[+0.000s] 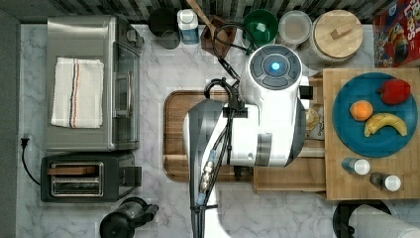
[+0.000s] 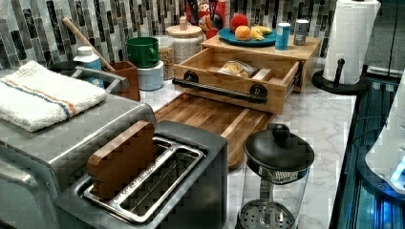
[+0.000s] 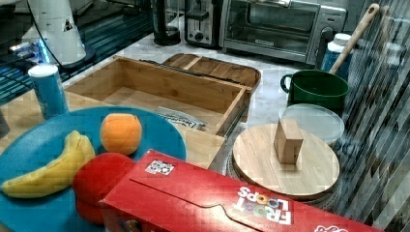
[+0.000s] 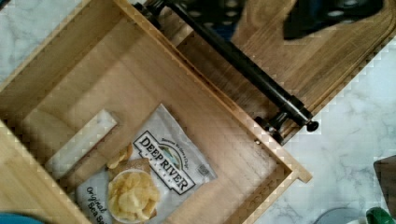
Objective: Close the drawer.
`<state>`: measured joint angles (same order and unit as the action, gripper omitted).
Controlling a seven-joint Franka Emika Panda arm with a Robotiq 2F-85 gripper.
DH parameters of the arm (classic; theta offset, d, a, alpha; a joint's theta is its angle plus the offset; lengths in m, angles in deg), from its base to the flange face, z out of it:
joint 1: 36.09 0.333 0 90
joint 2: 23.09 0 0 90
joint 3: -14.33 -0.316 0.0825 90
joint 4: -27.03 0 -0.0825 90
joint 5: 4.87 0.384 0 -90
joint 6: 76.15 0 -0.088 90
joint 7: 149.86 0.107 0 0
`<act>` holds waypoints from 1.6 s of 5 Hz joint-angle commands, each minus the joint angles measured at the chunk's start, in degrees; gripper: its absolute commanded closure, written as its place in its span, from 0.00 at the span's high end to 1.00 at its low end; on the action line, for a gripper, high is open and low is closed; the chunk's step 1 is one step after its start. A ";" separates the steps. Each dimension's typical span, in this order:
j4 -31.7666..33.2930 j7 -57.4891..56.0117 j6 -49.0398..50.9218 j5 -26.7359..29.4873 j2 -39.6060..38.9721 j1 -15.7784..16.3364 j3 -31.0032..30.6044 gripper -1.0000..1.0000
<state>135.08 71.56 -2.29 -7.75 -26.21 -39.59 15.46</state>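
So the white arm (image 1: 257, 119) is hunched right over the middle of the top view, wrist pointing straight down, cables trailing off its side.

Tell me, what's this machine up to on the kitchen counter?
A white robot arm hangs over a light-wood drawer that stands pulled out from under a slab holding a blue plate of fruit. Inside the drawer lies a bag of chips. Its black bar handle faces a dark wooden tray on the marble. The drawer is not yet pushed shut.
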 commanded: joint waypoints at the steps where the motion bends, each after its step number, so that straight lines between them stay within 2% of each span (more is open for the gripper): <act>1: 9.23 2.46 -5.06 1.86 4.83 5.53 -4.95 1.00; 2: 12.44 1.16 -7.25 3.77 5.78 5.07 -6.65 1.00; 3: 16.88 -1.23 -12.18 3.87 6.89 6.21 -6.80 0.00; 5: 22.70 -9.40 -20.65 3.42 3.53 5.71 -6.84 0.00; 8: 25.75 -22.04 -30.50 -2.37 -3.42 4.10 -5.31 0.00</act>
<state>159.98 54.25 -33.37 -10.81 -28.51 -33.00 9.16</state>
